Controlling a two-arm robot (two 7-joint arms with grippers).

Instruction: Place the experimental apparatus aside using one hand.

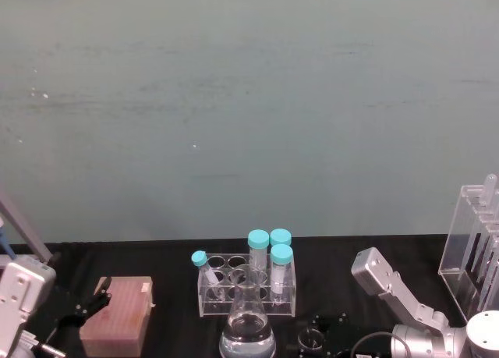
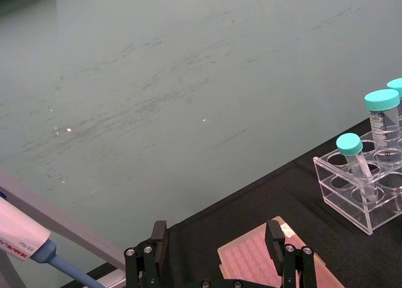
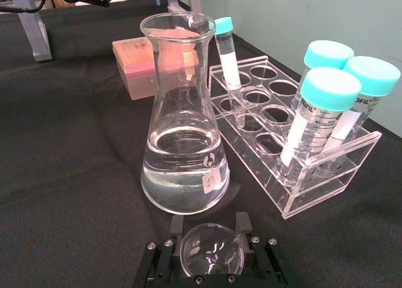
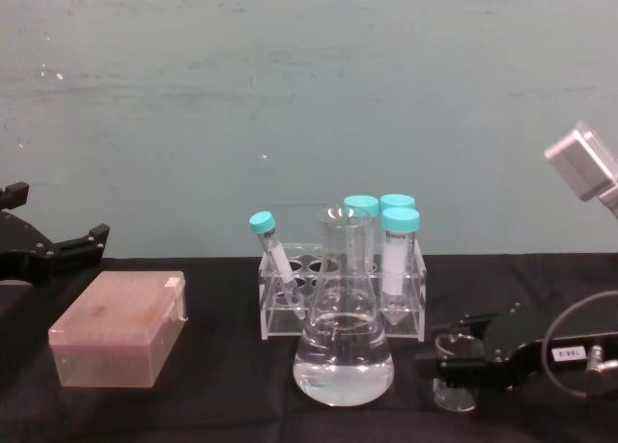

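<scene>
Head view: the right gripper (image 1: 312, 334) sits low on the black mat (image 1: 171, 264) with the small beaker (image 1: 310, 341) between its fingers. The flask (image 1: 247, 331) stands just beside the fingertips on the left side, the tube rack (image 1: 234, 295) lies beyond the flask, and the tall clear stand (image 1: 468, 249) is well apart on the right side. Left wrist view: the left gripper (image 2: 217, 234) is spread wide with nothing in it, above the pink box (image 2: 260, 266), well apart from the glassware. Right wrist view: the 2 fingers (image 3: 177, 228) bracket the beaker across its width, 1 on each side, and appear to press on its wall. The grip reads as closed on the beaker. The flask stands directly ahead of the fingertips, close but apart from them. Chest view: the beaker is upright, its long axis vertical and mouth up, with its base at about mat level. Judgement: the right arm is the nearer 1 and already has the beaker. The coming move calls for a straight lift, then travel away from the flask. A forward push risks striking the flask.
</scene>
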